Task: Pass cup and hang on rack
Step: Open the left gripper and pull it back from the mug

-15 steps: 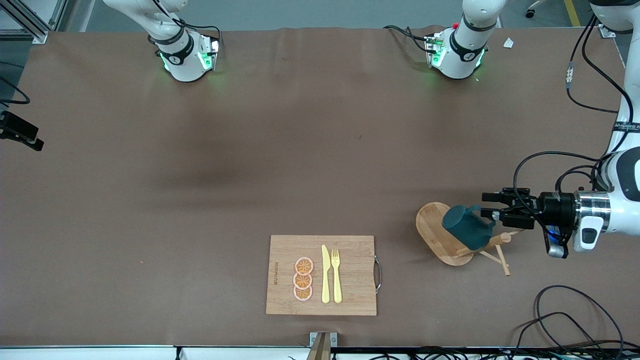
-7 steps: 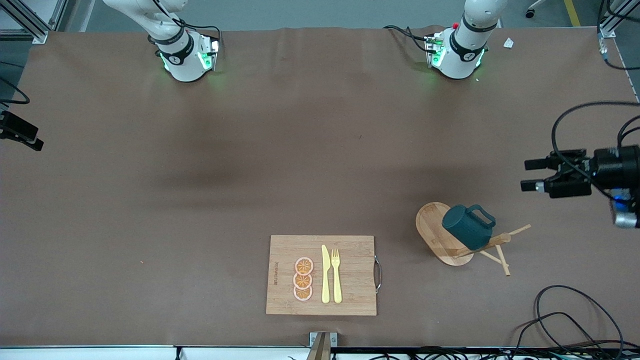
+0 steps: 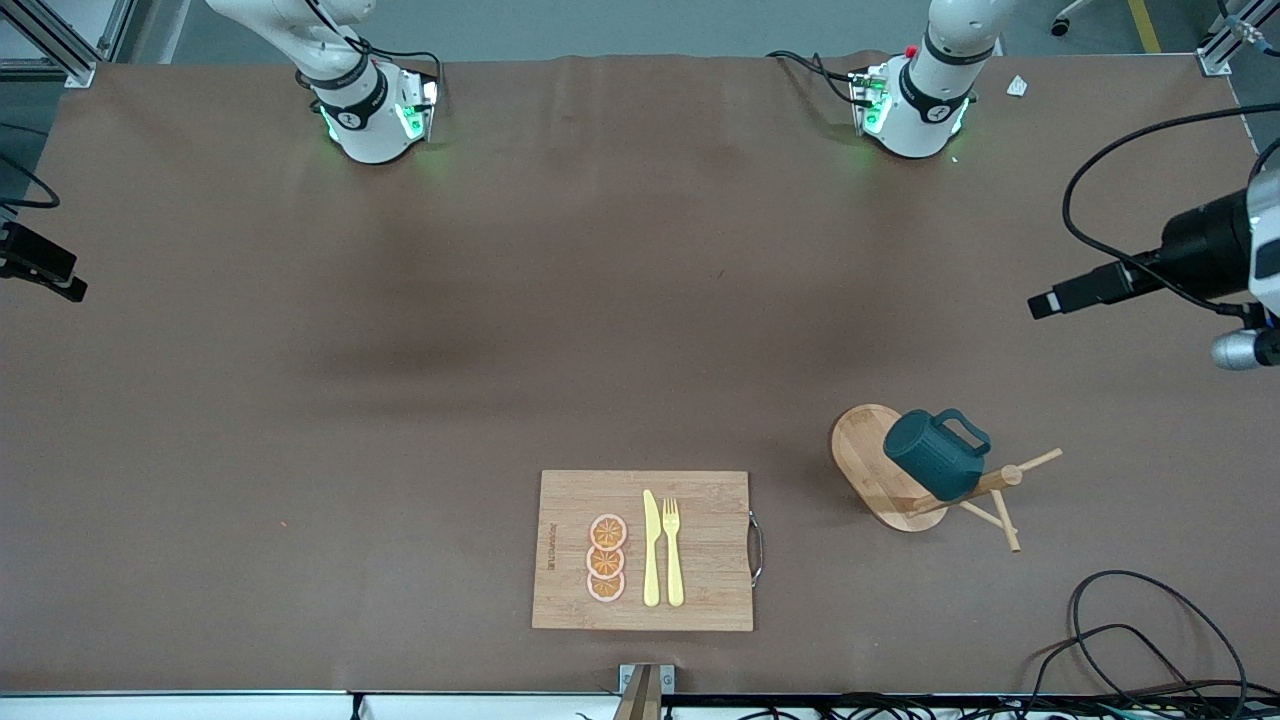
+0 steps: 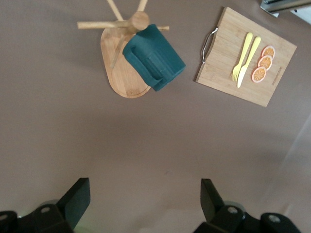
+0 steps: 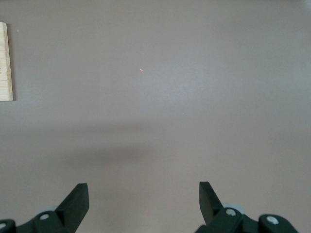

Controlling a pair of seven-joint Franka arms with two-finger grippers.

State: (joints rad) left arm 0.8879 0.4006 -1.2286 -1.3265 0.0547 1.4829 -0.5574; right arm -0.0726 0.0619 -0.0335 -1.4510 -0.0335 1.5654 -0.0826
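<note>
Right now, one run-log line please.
cup: hung on rack | left gripper: open, empty, over bare table | right gripper: open, waiting

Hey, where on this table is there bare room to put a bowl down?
Bare brown table runs wide between the arm bases and the rectangular bamboo cutting board, and from the board toward the right arm's end. It is crowded by the light wooden mug tree holding the dark teal mug.
</note>
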